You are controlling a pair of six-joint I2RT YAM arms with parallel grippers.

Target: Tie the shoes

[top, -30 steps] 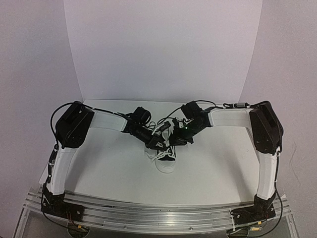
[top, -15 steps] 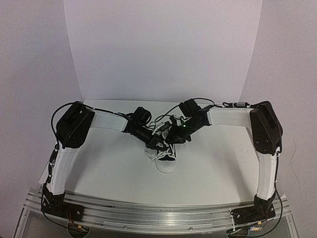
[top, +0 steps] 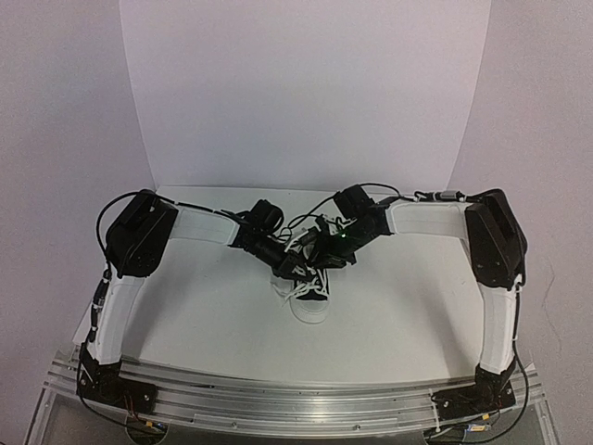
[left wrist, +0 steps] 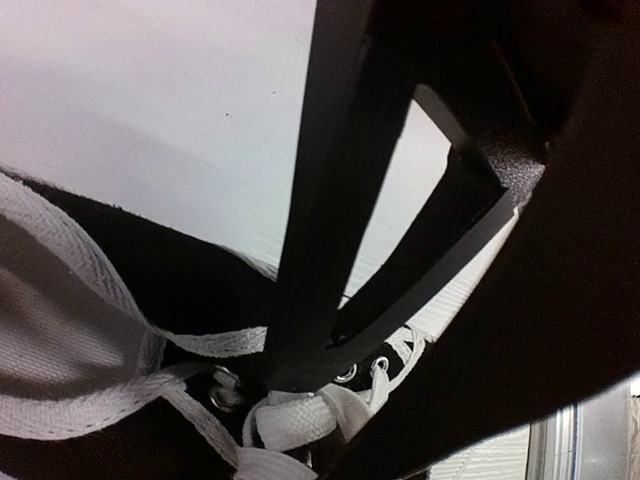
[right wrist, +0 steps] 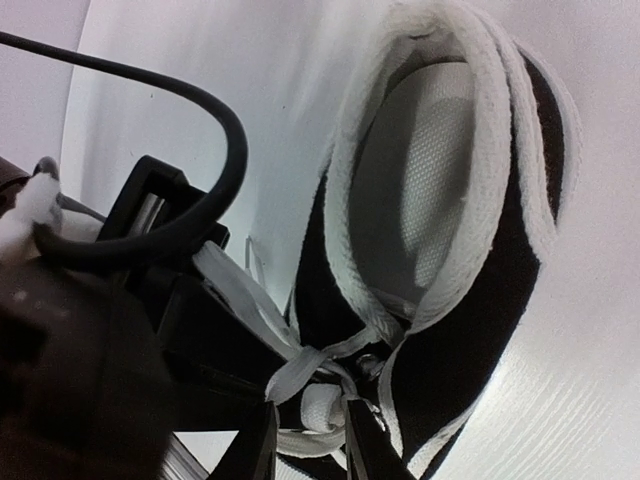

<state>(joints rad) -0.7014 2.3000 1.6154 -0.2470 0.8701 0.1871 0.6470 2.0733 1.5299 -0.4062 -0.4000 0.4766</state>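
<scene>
Creeping leftward since a second ago, the right gripper [right wrist: 310, 420] is opening at the long white laces [right wrist: 288, 376] of the small black canvas sneaker [top: 311, 297] sitting at centre frame, suggesting a knot is being drawn, while the left gripper [top: 281, 259] is working alongside, its closure impossible to tell.

The left gripper [top: 285, 261] and right gripper [top: 324, 252] hide the rear half of the sneaker [top: 311, 302] from above; both wrist views crop its toe.

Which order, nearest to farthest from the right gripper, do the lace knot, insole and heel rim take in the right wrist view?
1. Lace knot, bottom centre, just beyond the right gripper.
2. Insole, mid-frame, right of centre.
3. Heel rim, top edge.
</scene>
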